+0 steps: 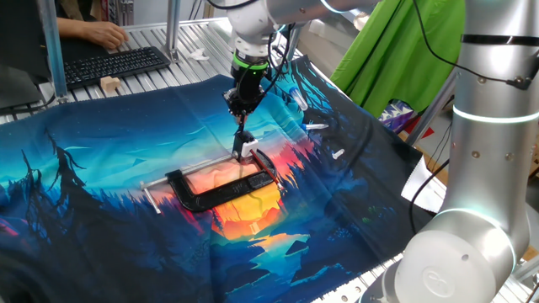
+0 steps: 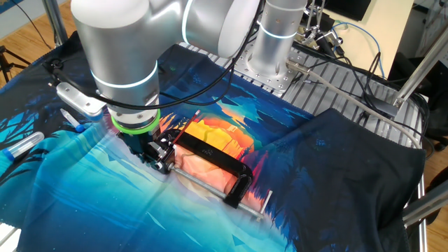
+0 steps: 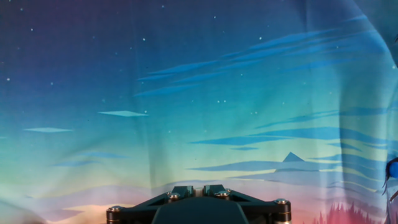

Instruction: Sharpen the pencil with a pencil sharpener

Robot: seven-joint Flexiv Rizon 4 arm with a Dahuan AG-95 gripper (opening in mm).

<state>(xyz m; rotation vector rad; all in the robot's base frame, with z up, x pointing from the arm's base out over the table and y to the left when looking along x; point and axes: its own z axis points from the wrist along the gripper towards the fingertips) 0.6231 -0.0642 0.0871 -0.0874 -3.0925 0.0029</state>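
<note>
Currently, item by item: gripper (image 1: pixel 242 114) is pointing down at centre frame, jaws nearly shut, gripping the pencil (image 1: pixel 242 135) sharpener. Pencil tip is going into the pencil sharpener (image 1: pixel 247 151), which is held at the clamp (image 1: pixel 221 187) mid-cloth. Clamp is lying flat on the cloth (image 1: pixel 101 202), w/ its silver rod at lower left. Keyboard (image 1: pixel 109 65) is sitting at upper left.

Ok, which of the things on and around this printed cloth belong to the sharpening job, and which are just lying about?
Job in hand:
- thin red pencil
- small whitish pencil sharpener
- big black C-shaped clamp, right at the sharpener

Lying about:
- black keyboard
- small white loose bits
- green fabric
- clear tubes
</note>
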